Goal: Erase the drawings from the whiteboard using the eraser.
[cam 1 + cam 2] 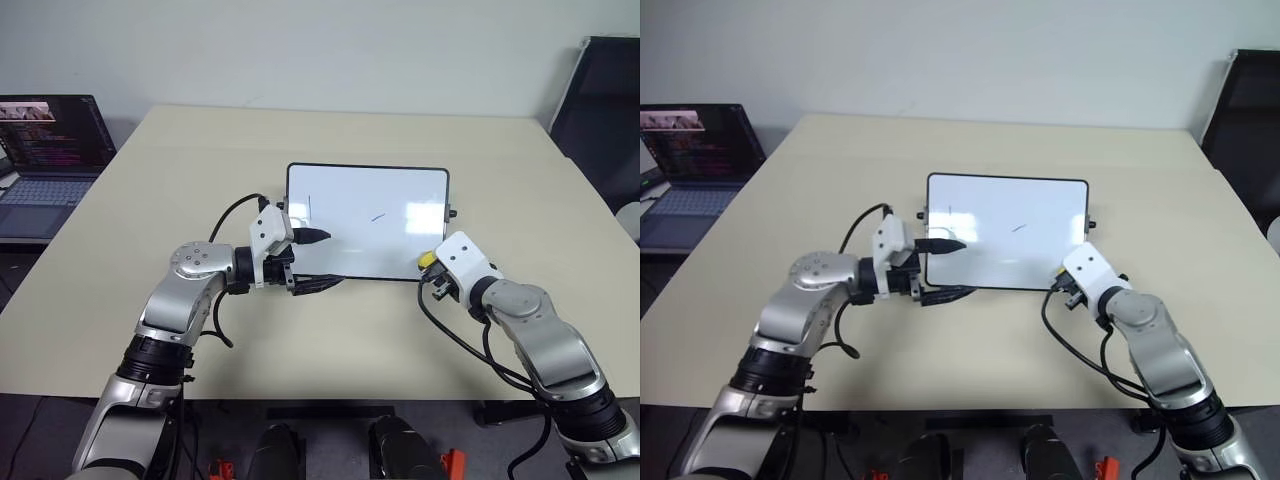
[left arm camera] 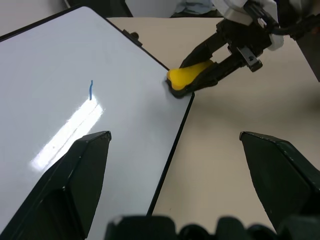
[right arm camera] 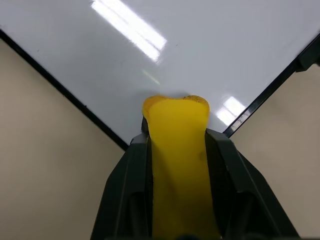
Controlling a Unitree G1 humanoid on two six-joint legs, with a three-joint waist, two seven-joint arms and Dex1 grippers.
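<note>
Right wrist view is showing the right pincer (image 3: 177, 150) pinching the eraser (image 3: 179, 165) at the whiteboard's (image 1: 366, 222) five-o'clock corner. Left pincer (image 1: 318, 260) is hovering spread at the board's eight-o'clock edge above the surface (image 1: 200, 160); drawings (image 1: 377, 214) are lying near center.

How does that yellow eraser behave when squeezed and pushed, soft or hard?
Probably soft: the eraser looks pinched narrow where the right gripper clamps it and flares past the fingers. That give likely keeps it from slipping out. Pushed across the glossy whiteboard, its end, now at the near corner, should glide, though it may bend under hard pressure.
</note>
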